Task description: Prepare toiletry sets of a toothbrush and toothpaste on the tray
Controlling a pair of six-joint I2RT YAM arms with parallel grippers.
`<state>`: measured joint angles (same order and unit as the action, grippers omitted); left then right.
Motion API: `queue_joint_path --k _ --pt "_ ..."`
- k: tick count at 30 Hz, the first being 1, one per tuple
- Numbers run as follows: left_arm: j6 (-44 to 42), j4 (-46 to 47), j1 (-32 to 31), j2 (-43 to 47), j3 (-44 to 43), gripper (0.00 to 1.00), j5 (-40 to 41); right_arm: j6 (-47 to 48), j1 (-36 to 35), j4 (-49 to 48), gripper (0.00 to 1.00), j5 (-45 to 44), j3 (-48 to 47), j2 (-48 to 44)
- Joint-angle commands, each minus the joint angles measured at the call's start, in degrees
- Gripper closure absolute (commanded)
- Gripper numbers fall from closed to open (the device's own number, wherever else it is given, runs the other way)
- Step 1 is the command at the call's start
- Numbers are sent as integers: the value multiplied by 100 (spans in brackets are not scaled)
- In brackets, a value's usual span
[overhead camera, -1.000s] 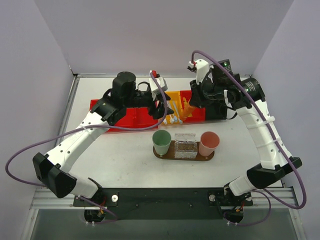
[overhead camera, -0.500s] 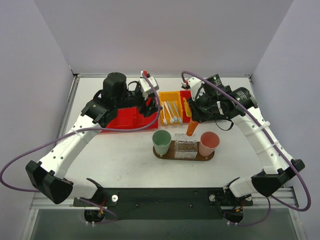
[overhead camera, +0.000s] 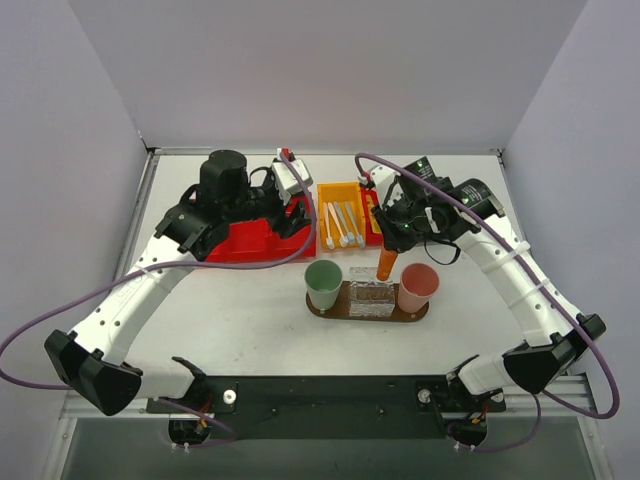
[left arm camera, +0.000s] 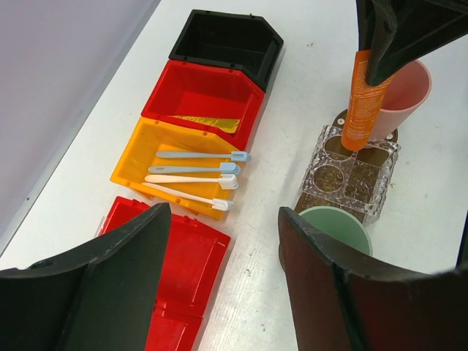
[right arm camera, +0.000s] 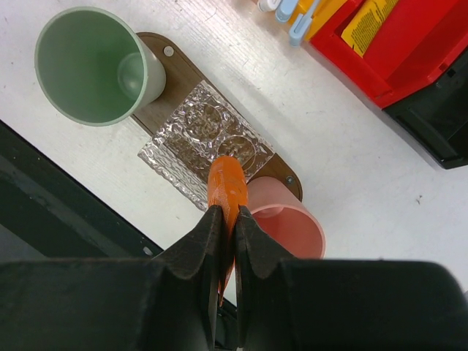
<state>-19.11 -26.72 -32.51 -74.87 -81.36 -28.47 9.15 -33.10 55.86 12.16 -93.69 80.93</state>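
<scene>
My right gripper (overhead camera: 388, 240) (right arm camera: 228, 219) is shut on an orange toothpaste tube (overhead camera: 385, 264) (right arm camera: 227, 183) (left arm camera: 362, 102). The tube hangs upright over the clear glass holder (overhead camera: 371, 295) (right arm camera: 205, 139), beside the pink cup (overhead camera: 418, 285) (right arm camera: 289, 227). Both stand on the dark brown oval tray (overhead camera: 316, 308) (right arm camera: 172, 62), with a green cup (overhead camera: 323, 283) (right arm camera: 91, 66) at its left end. Several toothbrushes (overhead camera: 342, 222) (left arm camera: 197, 168) lie in the yellow bin (left arm camera: 135, 157). My left gripper (overhead camera: 300, 215) (left arm camera: 223, 219) hovers open and empty high above the red bins.
Behind the tray runs a row of bins: a red bin (left arm camera: 207, 123) holding a yellow tube, a black bin (left arm camera: 227, 40) at the right end, and flat red bins (overhead camera: 240, 240) at the left. White walls close in the table on three sides.
My right gripper has carried the orange tube from the bins forward to above the tray's glass holder. My left gripper has drawn back left, off the yellow bin.
</scene>
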Motion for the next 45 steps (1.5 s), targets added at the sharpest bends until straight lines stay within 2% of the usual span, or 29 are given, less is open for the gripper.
queue_joint_path --k 1,10,45 --pt "-128 -17 26 183 -3 29 34 70 -38 -110 100 -135 105 -7" --pt "-154 -26 26 210 42 29 25 61 -47 -417 100 -127 413 11" --pt "-163 44 34 289 156 29 61 87 -91 -584 100 -214 773 -33"
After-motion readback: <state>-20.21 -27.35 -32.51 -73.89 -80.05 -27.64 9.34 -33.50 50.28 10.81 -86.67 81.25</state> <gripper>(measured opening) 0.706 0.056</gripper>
